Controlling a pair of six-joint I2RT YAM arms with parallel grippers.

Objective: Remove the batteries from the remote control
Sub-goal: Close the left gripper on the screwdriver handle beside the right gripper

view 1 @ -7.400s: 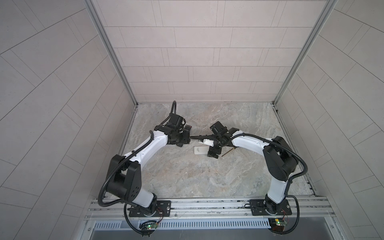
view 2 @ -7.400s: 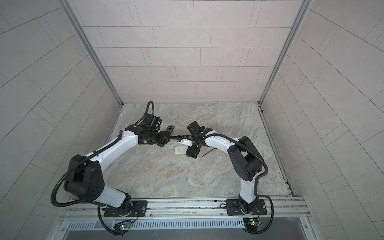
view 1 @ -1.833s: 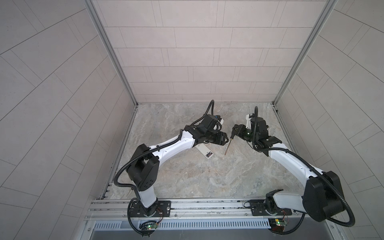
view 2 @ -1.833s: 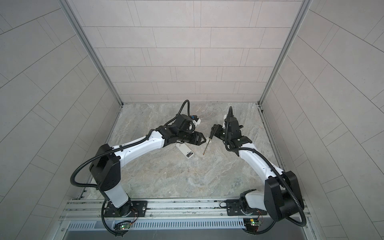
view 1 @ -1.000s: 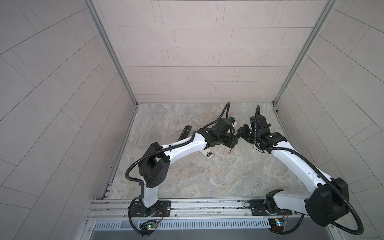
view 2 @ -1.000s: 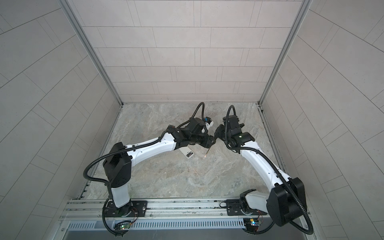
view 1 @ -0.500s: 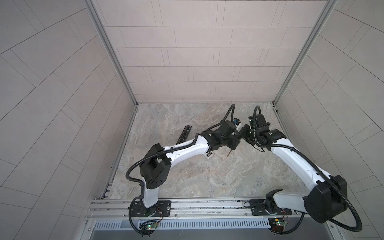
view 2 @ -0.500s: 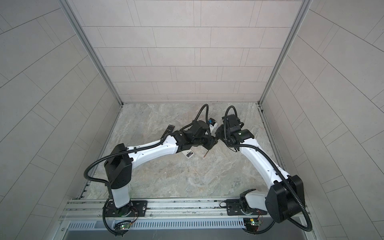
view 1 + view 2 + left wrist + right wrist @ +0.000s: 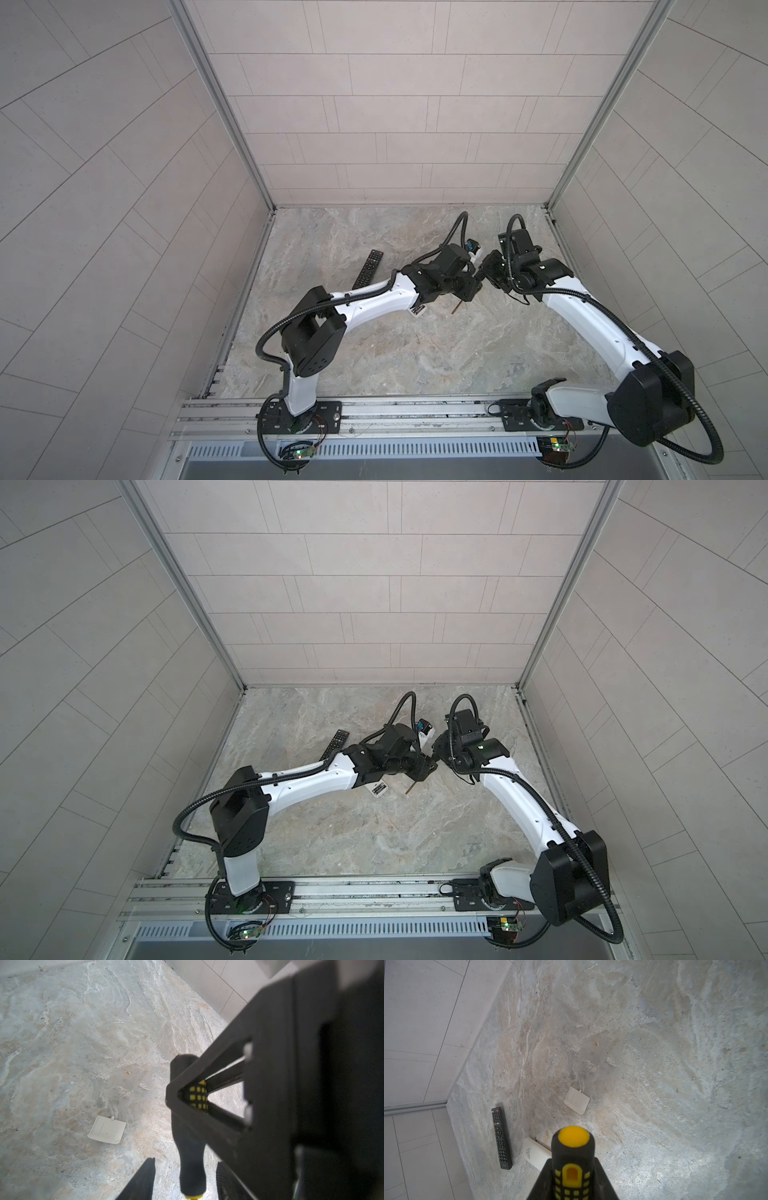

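Find right gripper (image 9: 572,1169) clenched on the screwdriver (image 9: 573,1140) handle, tip angled down near the white remote (image 9: 534,1154). Find left gripper (image 9: 185,1169) released, fingers (image 9: 145,1178) straddling that handle, not touching it. Reads as a handover, or steadying the tool before prying. See a white cover (image 9: 576,1100) lying loose near the white remote, a black remote (image 9: 501,1137) farther off. Cannot spot batteries anywhere; likely inside the white remote, mostly hidden under left arm (image 9: 374,303) and tool.
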